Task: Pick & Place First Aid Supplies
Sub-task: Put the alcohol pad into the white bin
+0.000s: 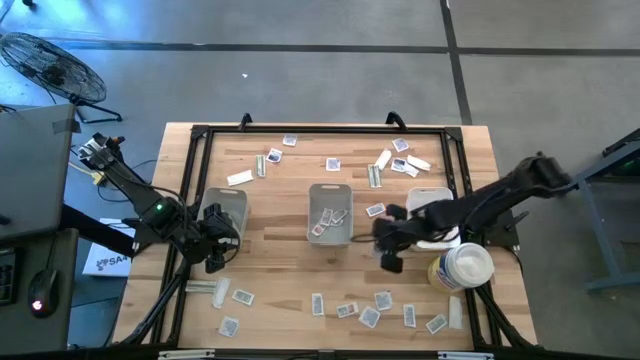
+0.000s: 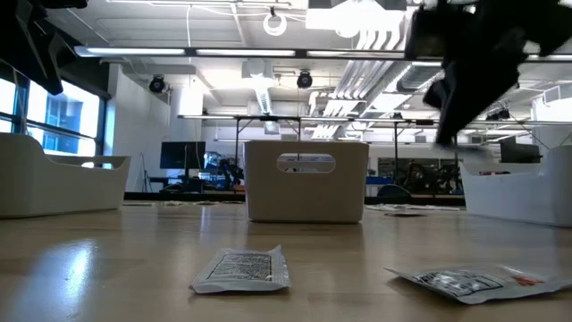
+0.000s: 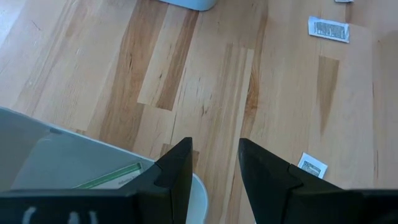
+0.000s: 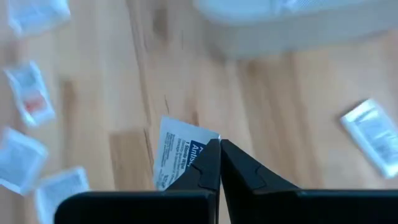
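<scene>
We see a flat, square paper sachet, white with dark print and a blue band, pinched by one edge between the tips of the right gripper; its two dark, wedge-shaped fingers are pressed together on the packet above the bare wood. In the high view the right gripper hangs just right of the middle tray, a grey rounded rectangular bin that already holds a few sachets.

More first aid supplies lie flat across the table, a pale, glossy butcher-block surface of jointed planks: a row of small square packets along the near edge and others, with narrow strips, scattered near the far edge. In the low view one crinkled sachet lies flat on the wood before the middle tray.

The left gripper waits with its fingers apart and nothing between them, over the rim of the left tray, a smooth grey bin holding a pale strip with a green stripe. A round white tub stands beside the right arm.
</scene>
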`<action>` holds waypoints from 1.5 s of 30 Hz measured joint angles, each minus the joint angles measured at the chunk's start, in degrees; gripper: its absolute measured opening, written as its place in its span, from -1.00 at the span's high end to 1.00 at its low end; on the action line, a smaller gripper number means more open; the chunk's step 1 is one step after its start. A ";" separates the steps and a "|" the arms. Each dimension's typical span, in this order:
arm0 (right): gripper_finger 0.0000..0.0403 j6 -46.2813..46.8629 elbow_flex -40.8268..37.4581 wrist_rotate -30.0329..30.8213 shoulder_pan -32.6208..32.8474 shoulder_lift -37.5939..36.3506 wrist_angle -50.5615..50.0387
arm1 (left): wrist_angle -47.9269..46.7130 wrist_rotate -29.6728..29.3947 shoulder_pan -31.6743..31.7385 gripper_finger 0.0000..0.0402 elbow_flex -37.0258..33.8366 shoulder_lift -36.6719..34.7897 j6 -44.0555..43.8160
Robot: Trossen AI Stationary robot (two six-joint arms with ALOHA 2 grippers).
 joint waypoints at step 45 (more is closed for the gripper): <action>0.63 11.38 -4.24 6.87 -13.14 -20.06 -38.80 | -0.01 0.00 -0.01 0.36 0.00 -0.01 -0.01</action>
